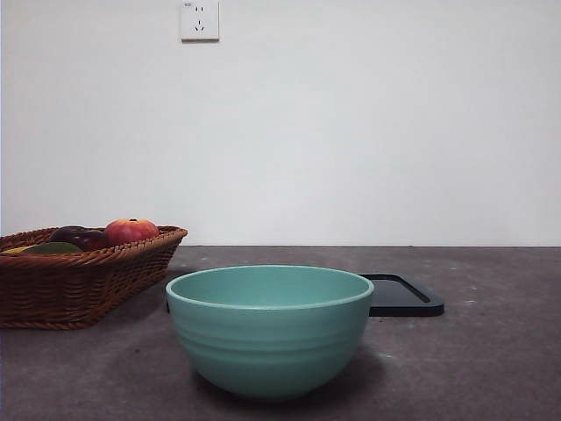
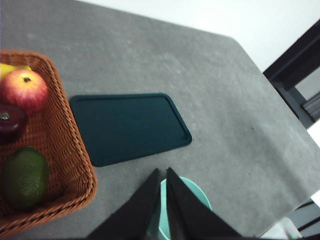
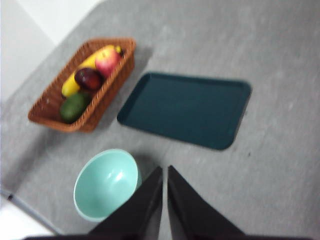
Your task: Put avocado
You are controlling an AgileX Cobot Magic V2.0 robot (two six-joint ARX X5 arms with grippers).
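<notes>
The avocado [image 2: 24,176] is dark olive green and lies in the brown wicker basket [image 2: 75,165] at one end; it also shows as the avocado [image 3: 75,106] and as a green sliver, the avocado [image 1: 53,249]. My left gripper [image 2: 162,175] is shut and empty, high above the table over the mint-green bowl [image 2: 192,192]. High above the table too, my right gripper [image 3: 165,172] is shut with nothing in it, beside the bowl [image 3: 106,184]. Neither arm shows in the front view.
The basket [image 1: 79,285] also holds a red-orange fruit [image 1: 131,231], a dark purple-red apple [image 1: 81,237] and a banana [image 3: 82,70]. A dark flat tray [image 3: 187,107] lies beside the basket, behind the bowl [image 1: 269,329].
</notes>
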